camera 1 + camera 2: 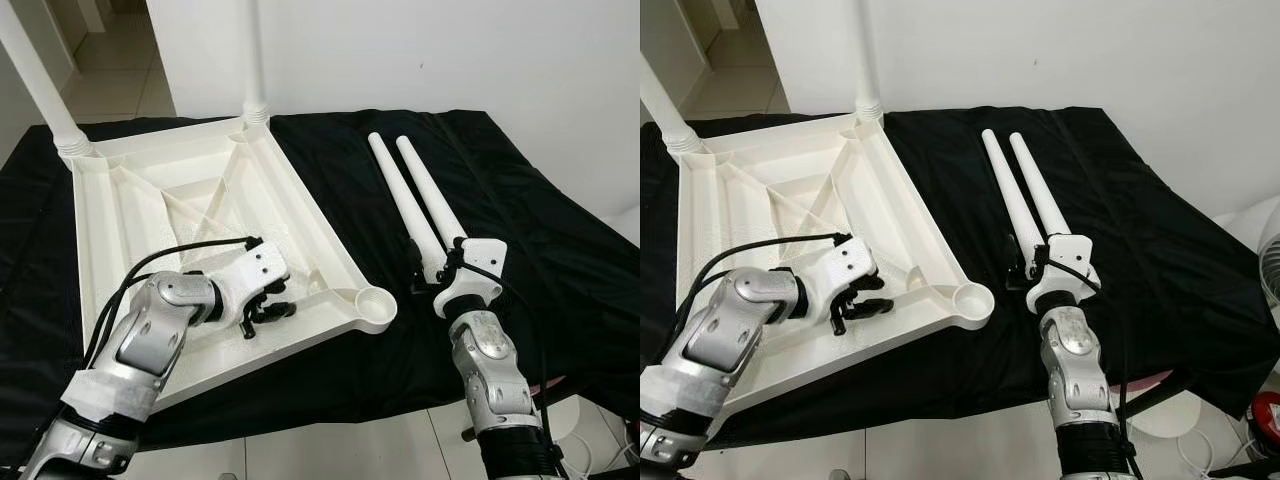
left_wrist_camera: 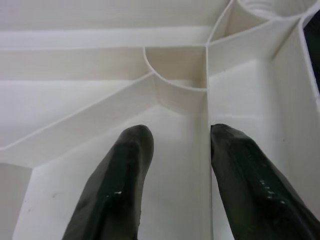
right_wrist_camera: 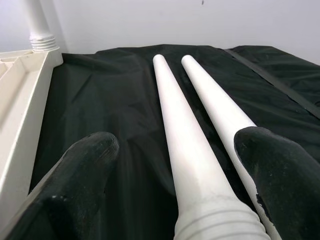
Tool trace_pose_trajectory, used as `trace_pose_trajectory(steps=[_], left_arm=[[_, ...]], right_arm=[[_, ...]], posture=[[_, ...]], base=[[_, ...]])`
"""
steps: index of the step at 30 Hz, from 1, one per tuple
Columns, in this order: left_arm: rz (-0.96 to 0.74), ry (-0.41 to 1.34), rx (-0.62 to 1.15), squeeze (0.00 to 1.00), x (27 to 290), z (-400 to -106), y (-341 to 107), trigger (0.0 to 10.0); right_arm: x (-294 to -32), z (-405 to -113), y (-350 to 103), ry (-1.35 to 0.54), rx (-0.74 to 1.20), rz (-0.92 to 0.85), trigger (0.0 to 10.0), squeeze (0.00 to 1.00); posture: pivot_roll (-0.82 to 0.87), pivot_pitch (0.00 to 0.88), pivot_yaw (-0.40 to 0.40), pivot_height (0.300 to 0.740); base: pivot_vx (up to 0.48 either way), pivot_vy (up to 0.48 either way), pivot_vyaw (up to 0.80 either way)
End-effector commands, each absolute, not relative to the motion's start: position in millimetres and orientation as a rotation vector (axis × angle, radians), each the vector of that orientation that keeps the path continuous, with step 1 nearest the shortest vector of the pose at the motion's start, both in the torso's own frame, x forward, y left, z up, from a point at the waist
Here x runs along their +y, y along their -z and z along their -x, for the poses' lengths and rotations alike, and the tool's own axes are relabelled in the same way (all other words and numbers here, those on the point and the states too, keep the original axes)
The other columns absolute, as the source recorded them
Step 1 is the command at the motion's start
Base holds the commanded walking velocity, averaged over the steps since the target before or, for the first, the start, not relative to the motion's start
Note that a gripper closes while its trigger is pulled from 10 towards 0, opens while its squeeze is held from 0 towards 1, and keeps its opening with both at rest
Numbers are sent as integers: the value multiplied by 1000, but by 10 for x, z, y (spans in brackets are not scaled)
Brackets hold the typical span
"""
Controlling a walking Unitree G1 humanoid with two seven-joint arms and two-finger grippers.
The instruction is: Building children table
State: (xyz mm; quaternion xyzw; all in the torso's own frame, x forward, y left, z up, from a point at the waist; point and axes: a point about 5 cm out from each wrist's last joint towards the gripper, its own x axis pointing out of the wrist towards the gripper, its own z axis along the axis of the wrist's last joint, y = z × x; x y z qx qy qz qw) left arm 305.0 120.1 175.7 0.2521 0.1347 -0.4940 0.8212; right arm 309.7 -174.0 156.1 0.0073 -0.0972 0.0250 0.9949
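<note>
Tabletop lies upside down under the left hand, whose fingers are parted, empty, over the ribs just short of a bare corner socket. Right hand gapes around the threaded end of the nearer loose leg; closing on it looks next. Beyond, two legs already stand fitted.
</note>
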Motion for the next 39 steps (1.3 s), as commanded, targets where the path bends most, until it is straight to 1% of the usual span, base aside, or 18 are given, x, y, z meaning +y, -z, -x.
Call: trace_pose_trajectory(steps=[1,2,3,5,7,8,9,11,12,15,18,21,23,29,35,39], left_arm=[[-523,965,192,290,1199,-3112,-1959,10000],[-494,963,176,290,1187,-3127,-2004,10000],[-459,951,133,0,1154,-3158,-2079,10000],[-459,951,133,0,1154,-3158,-2079,10000],[-368,903,31,0,1082,-3255,-2226,10000],[-368,903,31,0,1082,-3255,-2226,10000],[-319,878,-2,0,1053,-3307,-2271,10000],[-319,878,-2,0,1053,-3307,-2271,10000],[-285,842,-22,0,1024,-3364,-2297,10000],[-265,805,-21,0,970,-3414,-2300,10000],[-250,791,-3,0,958,-3415,-2281,10000],[-206,758,-26,0,974,-3418,-2290,10000],[-183,733,-38,0,983,-3430,-2313,10000],[-153,688,-33,0,980,-3465,-2299,10000],[-146,686,-37,0,978,-3477,-2304,10000],[-134,685,-49,0,961,-3482,-2313,10000]], right_arm=[[-1752,-3110,-1520,-46,-169,-12,10000,0],[-1759,-3118,-1520,-44,-166,-7,10000,0],[-1767,-3131,-1517,-48,-156,-11,10000,0],[-1767,-3131,-1517,-48,-156,-11,10000,0],[-1792,-3163,-1504,-53,-128,-12,10000,0],[-1792,-3163,-1504,-53,-128,-12,10000,0],[-1811,-3175,-1500,-46,-118,-2,10000,0],[-1811,-3175,-1500,-46,-118,-2,10000,0],[-1840,-3184,-1494,-31,-113,11,10000,0],[-1878,-3181,-1477,-8,-104,25,10000,0],[-1877,-3166,-1444,-11,-91,27,10000,0],[-1871,-3153,-1402,-12,-75,20,10000,0],[-1857,-3154,-1382,-27,-64,8,10000,0],[-1826,-3144,-1292,-63,-15,-16,10000,0],[-1823,-3144,-1278,-73,-10,-2,10000,0],[-1835,-3186,-1276,-118,1,22,10000,0]], posture=[[54,82,-34,740],[53,79,-38,740],[52,77,-41,740],[52,77,-41,740],[35,77,-55,740],[35,77,-55,740],[23,74,-63,740],[23,74,-63,740],[15,72,-62,740],[13,67,-56,740],[14,67,-51,740],[18,68,-51,740],[25,93,-48,740],[29,99,-51,740],[29,97,-52,740],[26,88,-53,740]], base=[[0,0,0],[0,0,0],[0,0,0],[0,0,0],[0,0,0],[0,0,0],[0,0,0],[0,0,0],[0,0,0],[0,0,0],[0,0,0],[0,0,0],[0,0,0],[0,0,0],[0,0,0],[0,0,0]])
